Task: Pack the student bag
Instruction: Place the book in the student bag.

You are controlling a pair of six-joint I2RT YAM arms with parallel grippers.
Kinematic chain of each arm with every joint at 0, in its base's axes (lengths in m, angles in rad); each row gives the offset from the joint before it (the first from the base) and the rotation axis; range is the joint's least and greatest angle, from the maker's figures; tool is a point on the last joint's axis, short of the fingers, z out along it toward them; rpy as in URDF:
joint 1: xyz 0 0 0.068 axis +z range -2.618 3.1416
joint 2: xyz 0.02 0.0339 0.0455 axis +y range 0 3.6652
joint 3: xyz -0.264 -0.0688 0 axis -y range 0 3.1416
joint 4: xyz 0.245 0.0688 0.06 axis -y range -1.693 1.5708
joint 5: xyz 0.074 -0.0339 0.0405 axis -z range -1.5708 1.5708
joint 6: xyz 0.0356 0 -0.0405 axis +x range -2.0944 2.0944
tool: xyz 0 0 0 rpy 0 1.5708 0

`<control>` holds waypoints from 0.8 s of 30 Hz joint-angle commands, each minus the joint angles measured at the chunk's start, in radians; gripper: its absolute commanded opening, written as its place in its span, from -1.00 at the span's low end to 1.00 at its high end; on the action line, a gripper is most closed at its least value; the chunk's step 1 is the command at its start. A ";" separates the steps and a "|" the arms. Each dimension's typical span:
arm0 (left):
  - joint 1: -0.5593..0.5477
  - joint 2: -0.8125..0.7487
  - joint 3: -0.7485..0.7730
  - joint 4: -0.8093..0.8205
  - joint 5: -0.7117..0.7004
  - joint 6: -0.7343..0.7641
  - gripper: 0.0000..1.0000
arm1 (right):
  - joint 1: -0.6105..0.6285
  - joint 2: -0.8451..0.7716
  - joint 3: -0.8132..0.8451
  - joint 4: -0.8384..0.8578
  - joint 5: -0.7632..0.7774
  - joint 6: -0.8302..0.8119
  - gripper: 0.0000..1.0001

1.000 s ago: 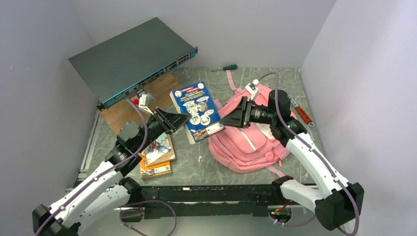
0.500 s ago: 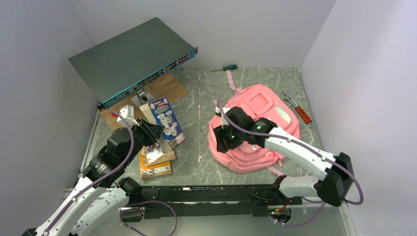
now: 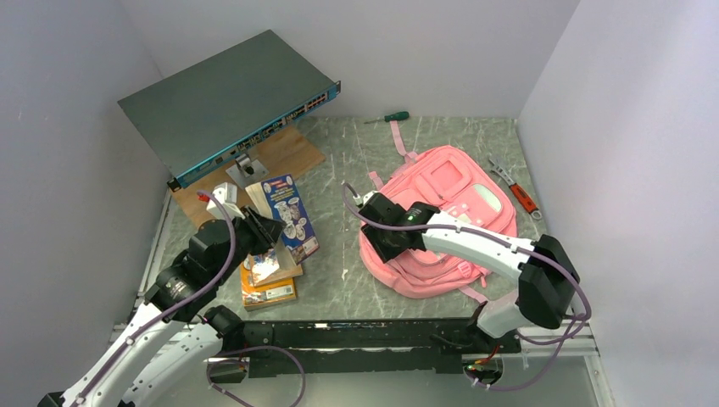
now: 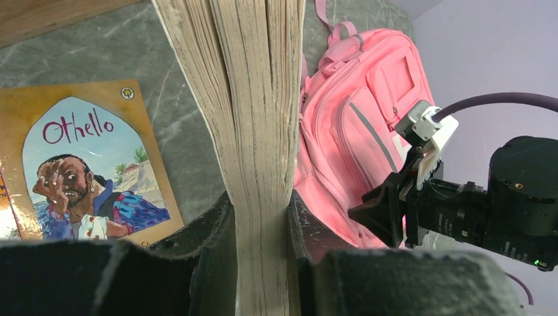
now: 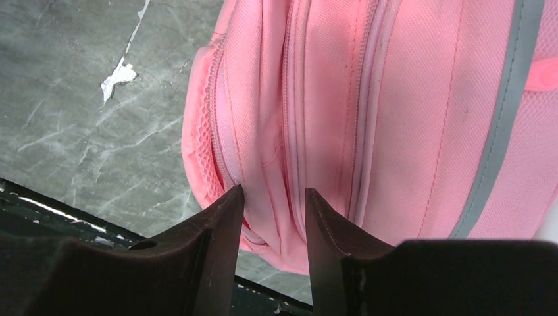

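Left jaws: clamped on a thick paperback [image 4: 250, 99], left of the pink backpack [image 3: 449, 182];
Right jaws: apart, astride the backpack's zipped side edge; cannot tell whether they pinch fabric

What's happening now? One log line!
left gripper: shut on thick blue paperback book | right gripper: astride pink fabric backpack, grip unclear

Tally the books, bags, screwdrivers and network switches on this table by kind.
books: 3 (blue book in left claw, Othello, orange book beneath)
student bag: 1
screwdriver: 1
network switch: 1
total: 6
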 commanded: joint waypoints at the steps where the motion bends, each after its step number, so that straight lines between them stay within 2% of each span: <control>1: 0.001 -0.005 0.014 0.122 0.035 -0.010 -1.00 | 0.004 0.020 0.042 0.056 0.023 -0.023 -0.17; 11: 0.002 -0.020 0.016 0.100 0.031 -0.002 -1.00 | 0.005 0.081 0.006 0.141 -0.022 -0.029 -0.21; 13: 0.001 -0.014 0.016 0.096 0.041 -0.010 -1.00 | 0.006 0.088 -0.003 0.162 -0.026 -0.037 -0.34; 14: 0.001 -0.010 0.015 0.096 0.047 -0.016 -1.00 | 0.006 0.088 -0.008 0.172 -0.025 -0.039 -0.50; 16: 0.001 0.000 0.012 0.100 0.067 -0.031 -1.00 | 0.006 0.081 -0.014 0.184 -0.019 -0.039 -0.96; 24: 0.002 0.051 -0.023 0.176 0.189 -0.105 -1.00 | -0.019 -0.105 0.113 0.040 0.027 -0.008 -1.00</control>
